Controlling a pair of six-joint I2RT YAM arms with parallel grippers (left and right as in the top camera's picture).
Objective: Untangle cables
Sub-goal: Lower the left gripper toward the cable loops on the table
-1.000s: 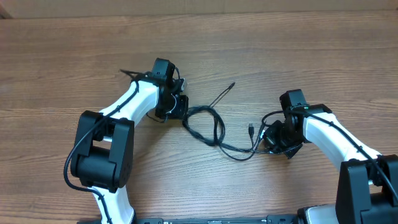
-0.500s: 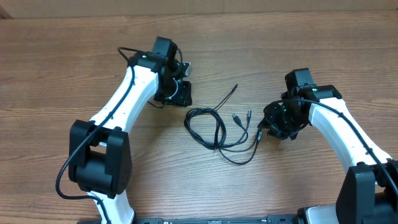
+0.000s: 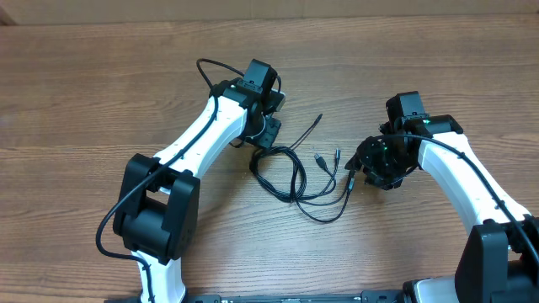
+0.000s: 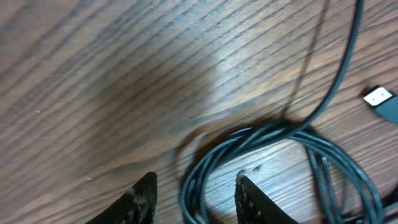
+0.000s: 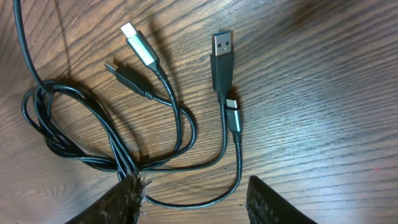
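The cables (image 3: pixel 292 175) lie as thin black cords in loose overlapping loops on the wooden table between the two arms. Their plug ends (image 3: pixel 327 157) are spread toward the right, and one end (image 3: pixel 315 118) points up and away. My left gripper (image 3: pixel 262 144) is at the loop's left end. In the left wrist view it (image 4: pixel 196 200) stands open, with the cable strands (image 4: pixel 190 190) lying loose on the wood between the fingers. My right gripper (image 3: pixel 357 171) hovers at the right end. It (image 5: pixel 198 202) is open over a curved cable stretch (image 5: pixel 205 200), with the USB plugs (image 5: pixel 222 51) ahead of it.
The wooden table (image 3: pixel 101 101) carries only the cables and the two white arms. Thicker black wires (image 3: pixel 212 69) run along the left arm. The table's far edge (image 3: pixel 337 18) lies along the top of the overhead view.
Both grippers have opened and let the cables go, and the plug ends now lie spread on the table. The left arm has swung right, to the loop's left end. The right gripper pulled back slightly.
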